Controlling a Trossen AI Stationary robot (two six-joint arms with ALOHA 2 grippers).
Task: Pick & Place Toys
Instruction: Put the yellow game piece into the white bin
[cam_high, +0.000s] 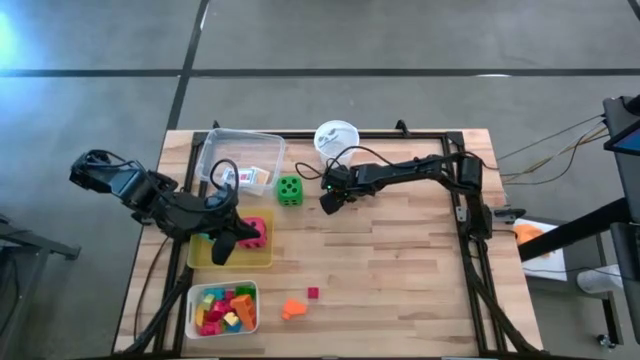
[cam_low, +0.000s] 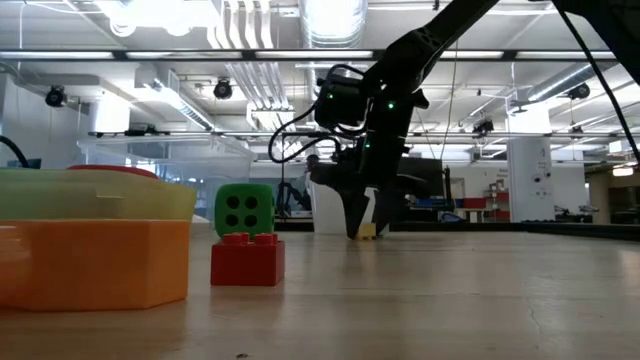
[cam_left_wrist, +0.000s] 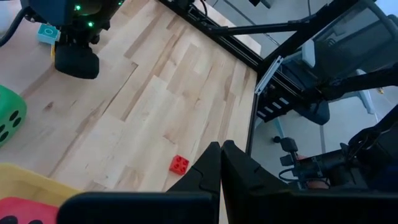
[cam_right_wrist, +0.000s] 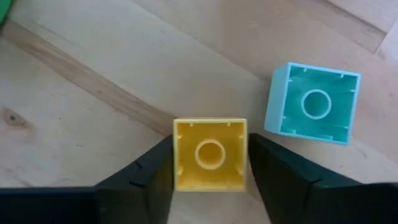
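Note:
A small yellow block (cam_right_wrist: 209, 163) lies on the wooden table with its hollow side up, next to a teal block (cam_right_wrist: 314, 102). My right gripper (cam_right_wrist: 210, 140) points steeply down over it at the table's far middle (cam_high: 328, 203), closing on the block. A green die (cam_high: 289, 189) stands on the table just left of it. My left gripper (cam_left_wrist: 221, 155) hangs shut and empty above the yellow tray (cam_high: 205, 258), which holds a red die (cam_high: 255, 232). A red block (cam_high: 313, 293) and an orange block (cam_high: 293, 309) lie near the front. My right gripper has the yellow block between its two fingers, one by each of two opposite side walls (cam_right_wrist: 177, 158). The fingers come from above, slanting steeply down. The block rests on the table (cam_low: 368, 232), level, open underside up.
A clear tray (cam_high: 240, 165) with card packs stands at the far left and a white round cup (cam_high: 337, 137) at the far edge. A white tray (cam_high: 190, 310) of coloured blocks sits at the near left. Bare wood lies to the right and near middle.

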